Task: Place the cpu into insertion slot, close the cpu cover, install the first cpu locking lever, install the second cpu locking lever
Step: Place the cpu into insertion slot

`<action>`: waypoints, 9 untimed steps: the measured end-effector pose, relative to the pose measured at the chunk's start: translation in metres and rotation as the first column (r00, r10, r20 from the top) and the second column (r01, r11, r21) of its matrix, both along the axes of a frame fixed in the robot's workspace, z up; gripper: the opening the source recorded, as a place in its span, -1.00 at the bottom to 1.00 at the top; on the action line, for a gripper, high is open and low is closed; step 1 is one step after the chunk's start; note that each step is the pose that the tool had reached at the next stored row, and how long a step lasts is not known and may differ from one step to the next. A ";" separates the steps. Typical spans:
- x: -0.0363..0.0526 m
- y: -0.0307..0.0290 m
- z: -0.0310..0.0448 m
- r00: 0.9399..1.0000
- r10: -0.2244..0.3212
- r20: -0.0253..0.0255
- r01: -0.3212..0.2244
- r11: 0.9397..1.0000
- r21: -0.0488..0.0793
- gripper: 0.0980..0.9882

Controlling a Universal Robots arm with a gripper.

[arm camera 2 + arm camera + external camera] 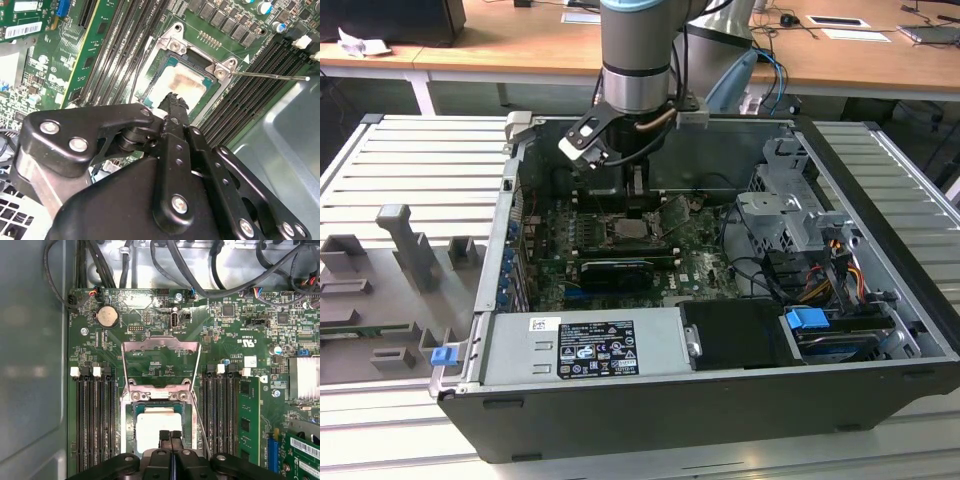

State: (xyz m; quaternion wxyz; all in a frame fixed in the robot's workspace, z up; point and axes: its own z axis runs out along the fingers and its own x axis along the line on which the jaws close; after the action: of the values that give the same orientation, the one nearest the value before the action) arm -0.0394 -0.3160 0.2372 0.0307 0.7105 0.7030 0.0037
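Down inside the open computer case (620,420), I am watching the arm reaching onto the green circuit board (235,345), with the gripper (170,436) hanging right over the insertion slot (126,420). In both wrist views the claw is showing its two black fingertips (163,436) pressed flat against each other, with no gap between them and nothing pinched there. The cpu (157,425) is lying flat in the insertion slot, pale metal face up, sitting square inside the silvery frame. The fingertips are pointing down at one edge of the cpu; I cannot tell whether they are touching it or hovering just above.

The cpu cover (160,346) is standing open, swung back on its hinge away from the insertion slot, and I am seeing the green board through its square window. A thin locking lever (270,76) is sticking out from a corner of the frame, running unlatched across the long black memory slots (95,420) beside the socket. Those slots are flanking the insertion slot on both sides. Beyond the raised cover, a round coin battery (106,316) is sitting on the board, and dark cables (200,270) are looping past the board's far edge.
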 end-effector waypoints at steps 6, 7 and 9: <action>0.0000 0.0000 0.0023 1.000 0.000 0.000 0.000 1.000 -0.001 -0.98; 0.0000 0.0000 0.0026 1.000 0.000 0.000 0.000 1.000 -0.001 -0.98; 0.0000 0.0000 0.0037 1.000 0.000 0.000 0.000 1.000 -0.001 -0.98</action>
State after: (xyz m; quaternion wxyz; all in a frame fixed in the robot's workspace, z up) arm -0.0394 -0.3160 0.2409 0.0312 0.7105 0.7030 0.0031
